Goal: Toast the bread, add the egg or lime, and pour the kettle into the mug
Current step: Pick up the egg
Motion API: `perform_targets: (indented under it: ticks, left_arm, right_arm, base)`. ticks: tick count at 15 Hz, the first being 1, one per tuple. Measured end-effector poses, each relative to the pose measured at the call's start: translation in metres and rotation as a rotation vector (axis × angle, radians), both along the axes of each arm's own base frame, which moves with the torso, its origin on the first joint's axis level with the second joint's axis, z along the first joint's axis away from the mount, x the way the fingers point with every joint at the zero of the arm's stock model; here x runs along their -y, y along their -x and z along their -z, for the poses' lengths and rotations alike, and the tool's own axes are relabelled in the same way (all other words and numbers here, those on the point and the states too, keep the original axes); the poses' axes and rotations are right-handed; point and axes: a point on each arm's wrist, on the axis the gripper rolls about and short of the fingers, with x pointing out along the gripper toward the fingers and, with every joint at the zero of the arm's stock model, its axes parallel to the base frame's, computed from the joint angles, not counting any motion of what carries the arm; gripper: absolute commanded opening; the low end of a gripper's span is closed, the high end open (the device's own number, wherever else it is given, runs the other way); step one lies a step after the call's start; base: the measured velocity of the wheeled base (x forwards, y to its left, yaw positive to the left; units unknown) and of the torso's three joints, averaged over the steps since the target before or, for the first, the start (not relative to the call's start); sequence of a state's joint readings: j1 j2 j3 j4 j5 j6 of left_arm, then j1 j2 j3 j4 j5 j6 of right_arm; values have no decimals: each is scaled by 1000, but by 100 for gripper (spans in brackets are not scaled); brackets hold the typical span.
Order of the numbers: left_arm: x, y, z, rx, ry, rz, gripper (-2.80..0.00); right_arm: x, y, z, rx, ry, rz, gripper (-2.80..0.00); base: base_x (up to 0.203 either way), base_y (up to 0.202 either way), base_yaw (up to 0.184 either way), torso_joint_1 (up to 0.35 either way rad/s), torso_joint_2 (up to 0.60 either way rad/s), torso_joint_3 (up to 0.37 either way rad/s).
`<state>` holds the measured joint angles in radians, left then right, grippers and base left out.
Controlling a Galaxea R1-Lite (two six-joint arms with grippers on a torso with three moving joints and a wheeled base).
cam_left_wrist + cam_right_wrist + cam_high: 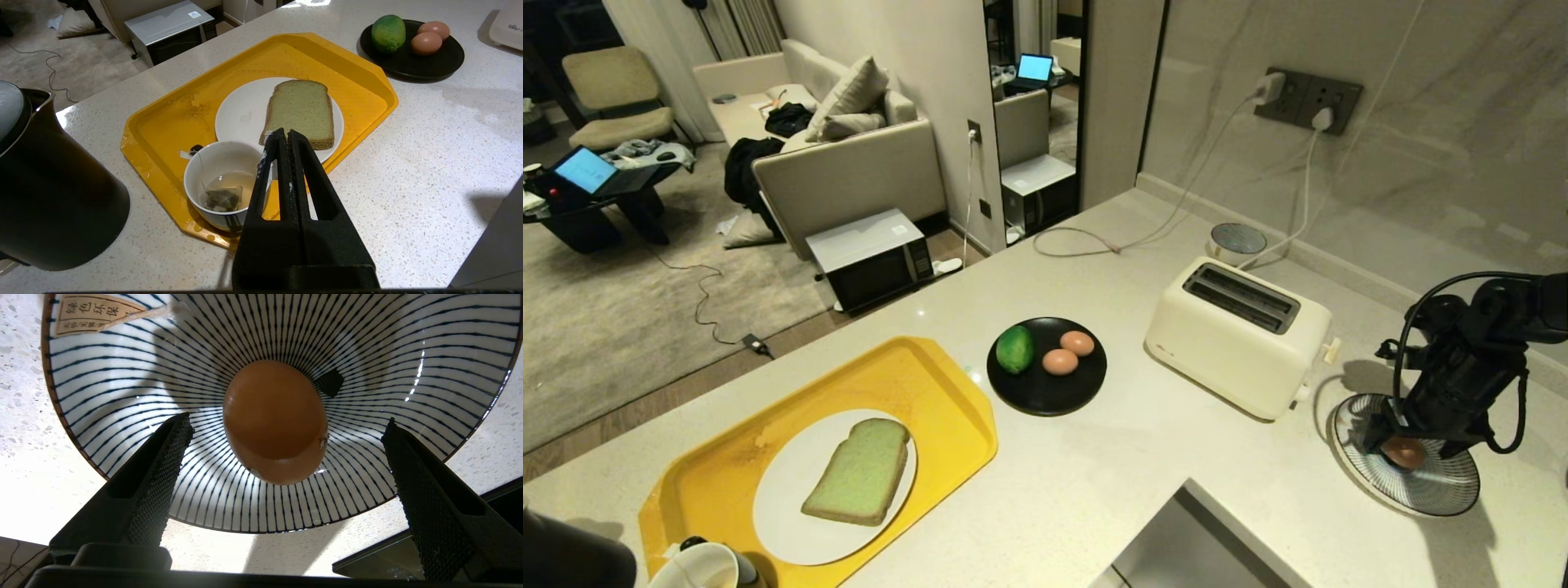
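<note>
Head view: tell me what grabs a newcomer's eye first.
The yellow tray at the counter's near left, with the green bread lying on its white plate. Then, at far right, the right gripper open over an egg lying in a striped bowl, beside the cream toaster.

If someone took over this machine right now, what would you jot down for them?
Left pincer: shut, empty, parked above the tray.
Right pincer: open over the striped bowl, right of the toaster; egg lies in the bowl, not gripped.
Bread: untoasted, on the white plate.
Lime: on the black plate with two eggs.
Kettle: beside the tray. Mug: on it, with teabag and some liquid.
Left: egg, toast; the pour looks unfinished.
</note>
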<state>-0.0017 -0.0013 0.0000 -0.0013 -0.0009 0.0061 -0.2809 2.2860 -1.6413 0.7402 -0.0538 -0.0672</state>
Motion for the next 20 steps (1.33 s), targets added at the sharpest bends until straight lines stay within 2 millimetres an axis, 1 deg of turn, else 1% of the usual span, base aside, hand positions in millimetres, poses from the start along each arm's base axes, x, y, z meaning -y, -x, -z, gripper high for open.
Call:
perform_targets:
  ticks: [3, 4, 15, 17, 20]
  left_arm:
    - [0, 0, 0, 0, 1, 0, -280]
    - [0, 0, 0, 0, 0, 0, -280]
    - [0, 0, 0, 0, 0, 0, -280]
    - [0, 0, 0, 0, 0, 0, -280]
    - [0, 0, 0, 0, 0, 1, -280]
  right_arm:
    - [0, 0, 2, -5, 0, -1, 0]
    - [0, -1, 2, -5, 2, -2, -280]
    - [0, -5, 6, -6, -1, -7, -280]
    - [0, -4, 3, 1, 0, -3, -280]
    - [0, -1, -7, 21, 5, 2, -280]
  base:
    - [0, 0, 0, 0, 0, 0]
    - [0, 0, 0, 0, 0, 0]
    - [0, 0, 0, 0, 0, 0]
    - [0, 0, 0, 0, 0, 0]
    - [0, 0, 0, 0, 0, 0]
